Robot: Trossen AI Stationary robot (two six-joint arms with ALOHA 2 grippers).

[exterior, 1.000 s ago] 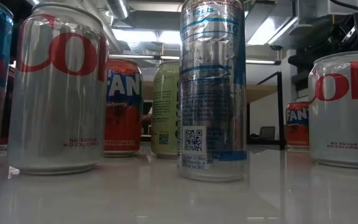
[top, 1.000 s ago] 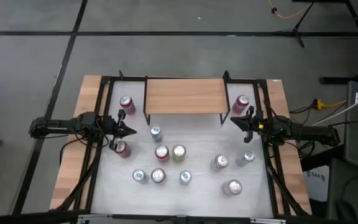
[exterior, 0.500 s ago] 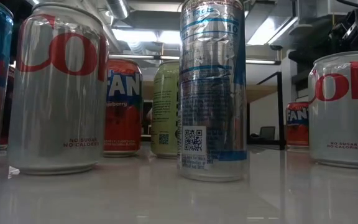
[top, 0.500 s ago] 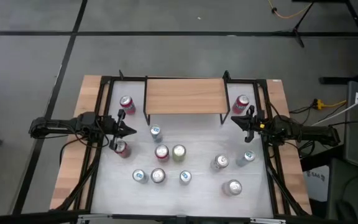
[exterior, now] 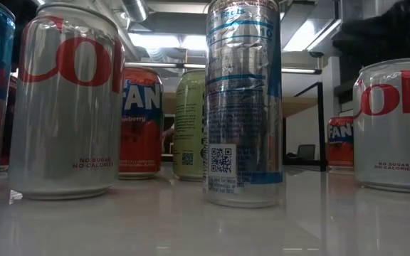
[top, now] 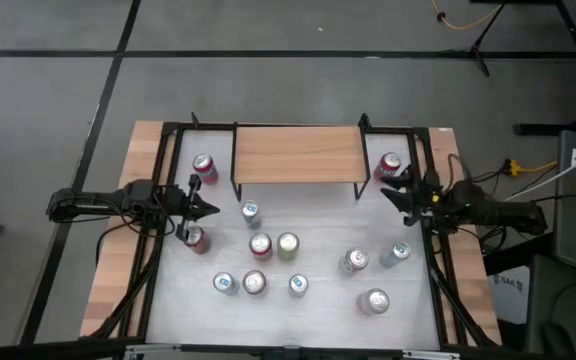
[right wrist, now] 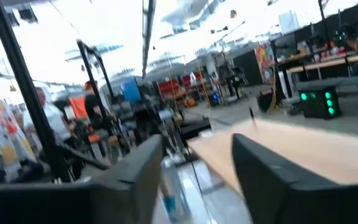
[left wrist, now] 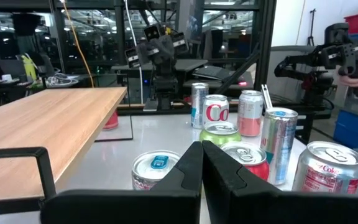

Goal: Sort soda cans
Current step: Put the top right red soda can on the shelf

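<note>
Near us most cans (top: 254, 282) stand loose mid-table, unmoved, so sorting has barely begun. Our left gripper (top: 208, 210) waits pinched shut and empty at the left edge beside a red can (top: 195, 238). Farther right, our right gripper (top: 392, 185) has parted its fingers, holding nothing, and swung toward the far-right red can (top: 388, 164), likely our next pick.
</note>
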